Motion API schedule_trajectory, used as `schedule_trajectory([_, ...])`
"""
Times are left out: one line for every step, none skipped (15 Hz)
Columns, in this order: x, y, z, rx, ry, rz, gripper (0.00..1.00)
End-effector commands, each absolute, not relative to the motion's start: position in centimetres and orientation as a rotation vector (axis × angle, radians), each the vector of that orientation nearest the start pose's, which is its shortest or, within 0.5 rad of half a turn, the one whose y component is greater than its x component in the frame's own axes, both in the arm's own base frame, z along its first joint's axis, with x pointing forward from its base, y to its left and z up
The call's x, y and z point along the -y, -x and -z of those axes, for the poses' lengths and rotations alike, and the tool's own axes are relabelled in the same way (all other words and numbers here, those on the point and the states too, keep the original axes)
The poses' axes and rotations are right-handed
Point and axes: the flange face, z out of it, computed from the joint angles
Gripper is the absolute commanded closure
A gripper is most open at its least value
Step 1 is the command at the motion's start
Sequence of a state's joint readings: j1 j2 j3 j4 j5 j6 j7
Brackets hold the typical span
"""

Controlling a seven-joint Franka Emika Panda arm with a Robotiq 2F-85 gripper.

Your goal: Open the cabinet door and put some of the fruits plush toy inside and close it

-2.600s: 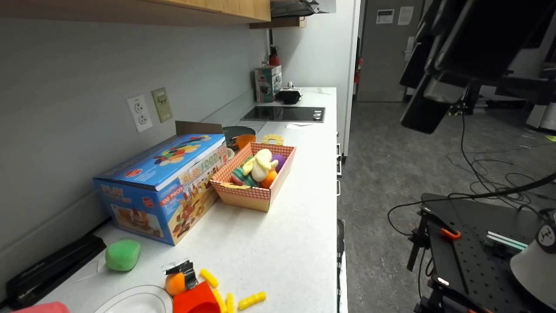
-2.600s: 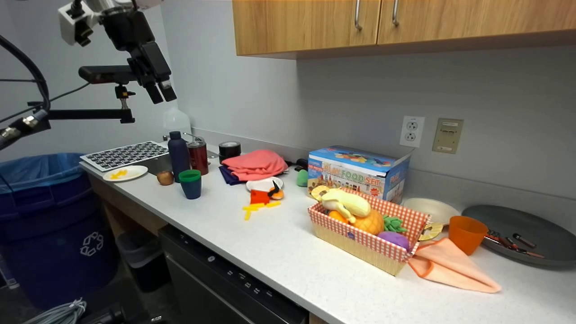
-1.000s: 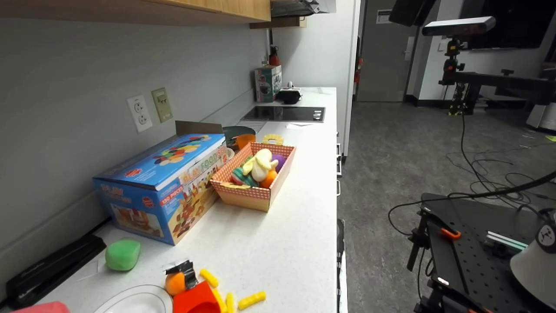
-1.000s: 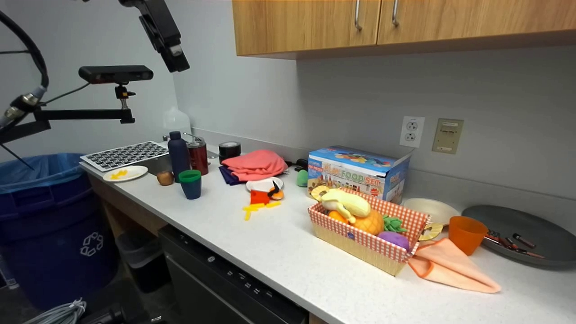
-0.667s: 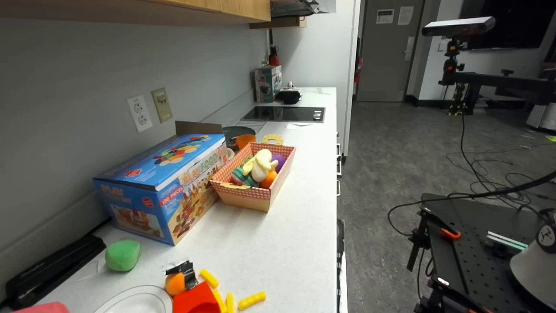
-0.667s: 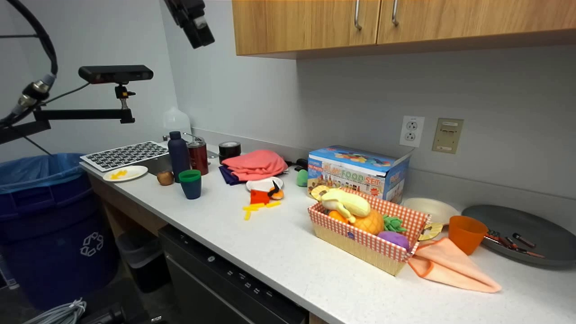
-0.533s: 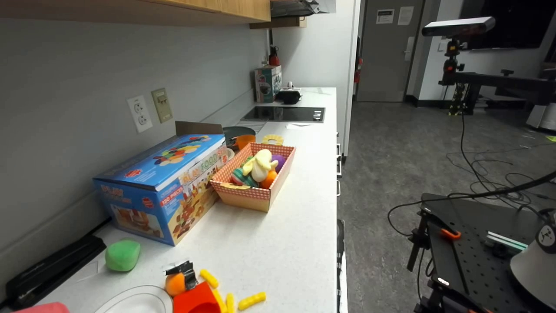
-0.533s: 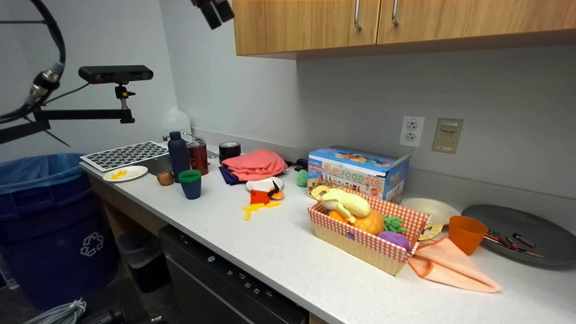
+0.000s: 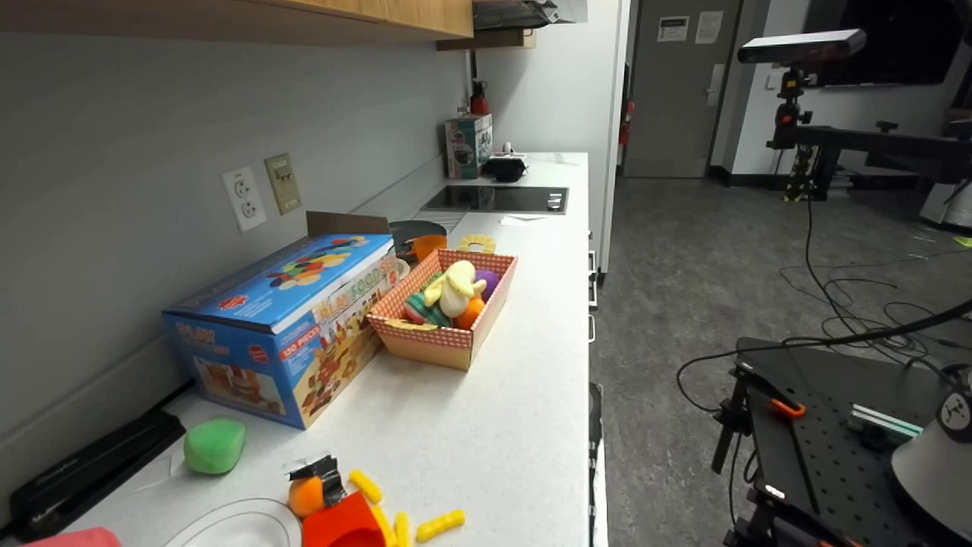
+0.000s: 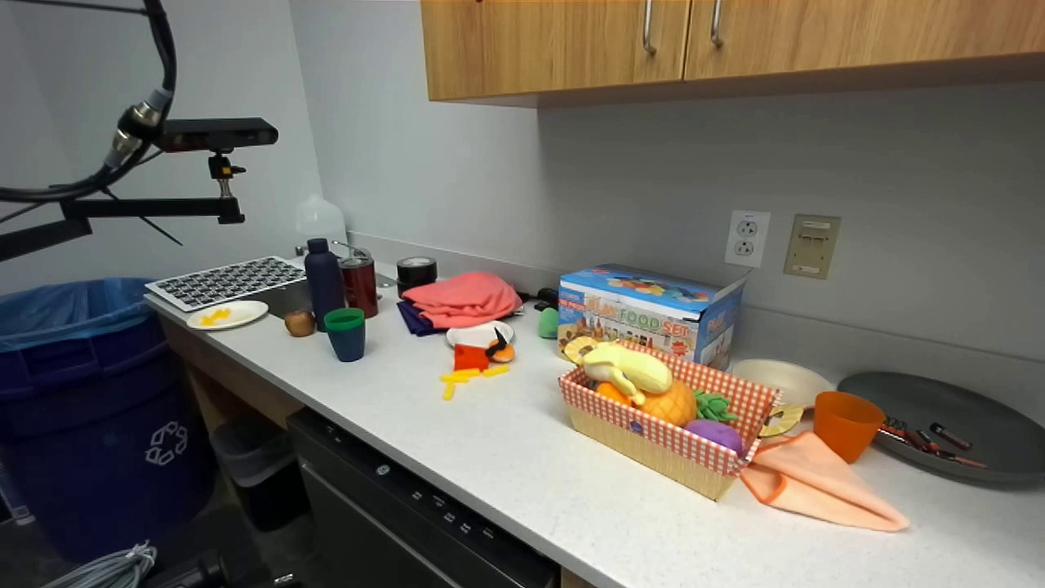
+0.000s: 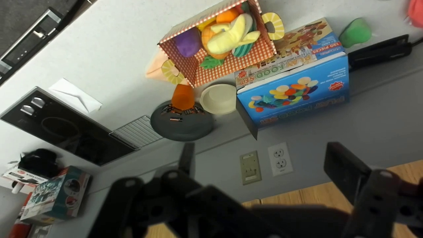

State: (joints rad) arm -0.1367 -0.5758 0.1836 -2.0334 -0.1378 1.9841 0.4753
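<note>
The fruit plush toys lie heaped in a checked basket (image 10: 653, 461) on the counter. A pale yellow banana (image 10: 629, 367) is on top, with an orange pineapple (image 10: 673, 404) and a purple fruit (image 10: 713, 434) below it; a striped green piece (image 11: 246, 49) shows in the wrist view. Above the counter, two wooden cabinet doors stand closed, the cabinet door (image 10: 563, 45) at left and another (image 10: 865, 37) beside it, each with a metal handle. My gripper (image 11: 261, 153) shows only in the wrist view, open, its fingers wide apart with nothing between them. Cabinet wood (image 11: 307, 195) appears just beyond it.
A blue play food box (image 10: 645, 310) stands behind the basket against the wall. Right of it are an orange cup (image 10: 847, 425) and a dark plate (image 10: 955, 441). A green lump (image 9: 215, 446) and a red toy with yellow sticks (image 9: 345, 524) lie nearer the sink end.
My gripper has risen and moved rightward, leaving the top of an exterior view. The arm's cable has swung right with it. The basket, toys and doors stay as they were.
</note>
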Motion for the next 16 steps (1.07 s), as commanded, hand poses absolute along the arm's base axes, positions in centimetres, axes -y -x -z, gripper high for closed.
schedule_trajectory([-3.7, -40.2, -71.8, -0.633, 3.051, 0.895, 0.00])
schedule_trajectory([-3.1, -40.7, -71.8, -0.672, 3.060, 0.917, 0.00])
schedule_trajectory([-2.0, -41.8, -71.8, -0.693, 3.062, 0.925, 0.00])
schedule_trajectory([-1.0, -42.6, -71.7, -0.707, 3.073, 0.937, 0.00])
schedule_trajectory([0.2, -43.7, -71.8, -0.712, 3.076, 0.952, 0.00])
schedule_trajectory([1.3, -44.6, -71.9, -0.718, 3.075, 0.969, 0.00])
schedule_trajectory([2.3, -45.7, -72.0, -0.720, 3.070, 0.991, 0.00])
schedule_trajectory([3.1, -46.8, -72.0, -0.717, 3.065, 1.011, 0.00])
schedule_trajectory([3.8, -48.0, -72.2, -0.706, 3.054, 1.041, 0.00])
schedule_trajectory([4.4, -49.2, -72.3, -0.698, 3.037, 1.070, 0.00])
schedule_trajectory([4.7, -50.4, -72.6, -0.681, 3.015, 1.101, 0.00])
schedule_trajectory([4.9, -51.5, -72.8, -0.665, 2.996, 1.133, 0.00])
schedule_trajectory([5.1, -52.7, -73.0, -0.645, 2.967, 1.171, 0.00])
schedule_trajectory([5.3, -53.8, -73.1, -0.664, 2.947, 1.189, 0.00])
schedule_trajectory([5.5, -54.6, -73.2, -0.677, 2.929, 1.208, 0.00])
schedule_trajectory([5.1, -52.5, -72.2, -0.683, 2.962, 1.164, 0.00])
